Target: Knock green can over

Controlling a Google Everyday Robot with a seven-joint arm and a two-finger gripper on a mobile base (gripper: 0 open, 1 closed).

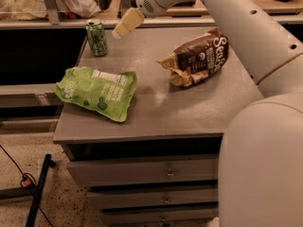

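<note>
Just beside the upright green can [96, 38] yet apart from it, the gripper [121, 29] hovers over the desk [189, 109], holding nothing; whether it is open cannot be told.

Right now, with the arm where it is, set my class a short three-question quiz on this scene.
1. How many snack bags lie on the cabinet top?
2. True or false: the green can lies on its side.
3. Where is the gripper? A) pressed on the can's lid B) raised beside the can, on its right in the picture, apart from it C) low at the cabinet top's front edge

Key: 1. Two: a light-green bag and a brown bag. 2. False; it stands upright. 3. B.
</note>
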